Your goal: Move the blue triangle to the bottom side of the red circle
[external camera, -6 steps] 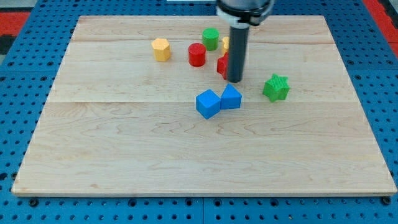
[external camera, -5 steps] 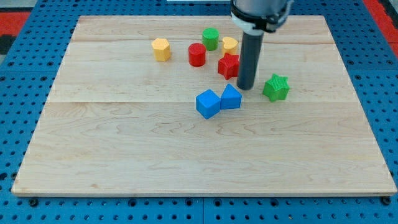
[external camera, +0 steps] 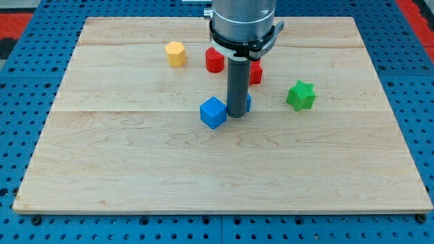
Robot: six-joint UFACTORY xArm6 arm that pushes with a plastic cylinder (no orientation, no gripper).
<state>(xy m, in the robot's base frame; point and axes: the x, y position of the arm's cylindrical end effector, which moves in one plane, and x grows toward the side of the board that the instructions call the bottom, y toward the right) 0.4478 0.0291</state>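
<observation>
The blue triangle lies near the board's middle, almost wholly hidden behind my rod; only a sliver shows on the rod's right. My tip rests at the triangle's bottom-left side, between it and a blue cube just to the left. The red circle stands toward the view's top, above the cube, partly covered by the arm's body.
A red block sits right of the rod, above the triangle. A green star lies to the right. A yellow hexagon lies at the upper left. The wooden board ends in blue pegboard on all sides.
My tip has moved from the right of the blue triangle down and left to its front. The blue cube has slid left. The arm now hides the green and yellow blocks at the top.
</observation>
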